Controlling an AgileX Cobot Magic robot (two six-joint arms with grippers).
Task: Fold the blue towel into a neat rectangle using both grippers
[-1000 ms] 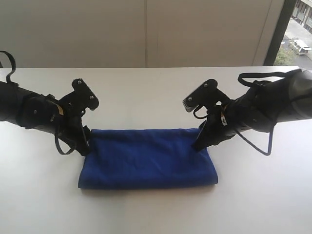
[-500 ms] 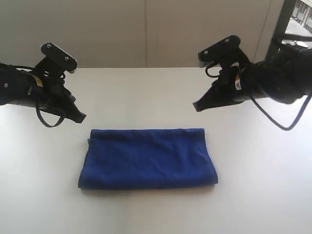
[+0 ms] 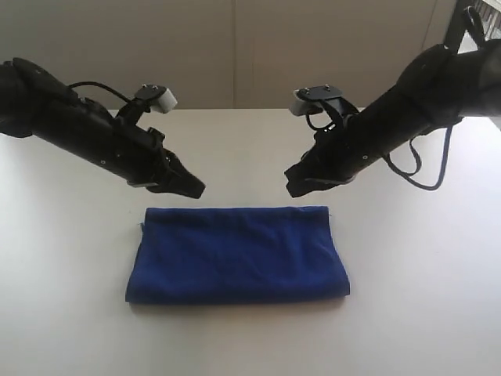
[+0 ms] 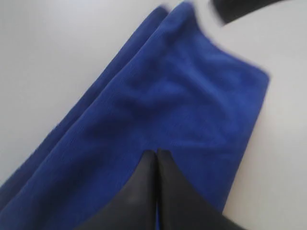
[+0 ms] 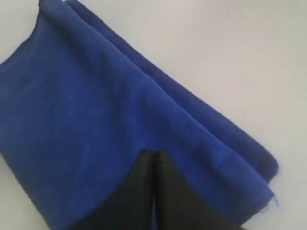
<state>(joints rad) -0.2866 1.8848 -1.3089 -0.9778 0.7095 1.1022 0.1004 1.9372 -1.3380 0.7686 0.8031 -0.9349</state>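
We see the deep-blue folded microfibre towel lying flat as a rectangle on the white bench. The black left gripper hangs off its eleven o'clock and the black right gripper off one o'clock, both clear of it, jaws pressed together and empty. Only the wrist views show stacked layers along one edge, perhaps three.

No legible text — none anywhere.

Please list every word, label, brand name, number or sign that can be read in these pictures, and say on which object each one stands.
None: no text can be read in any view. The blue towel shows only plain cloth, the left hand and the right hand are plain black, and the table bears no marking.
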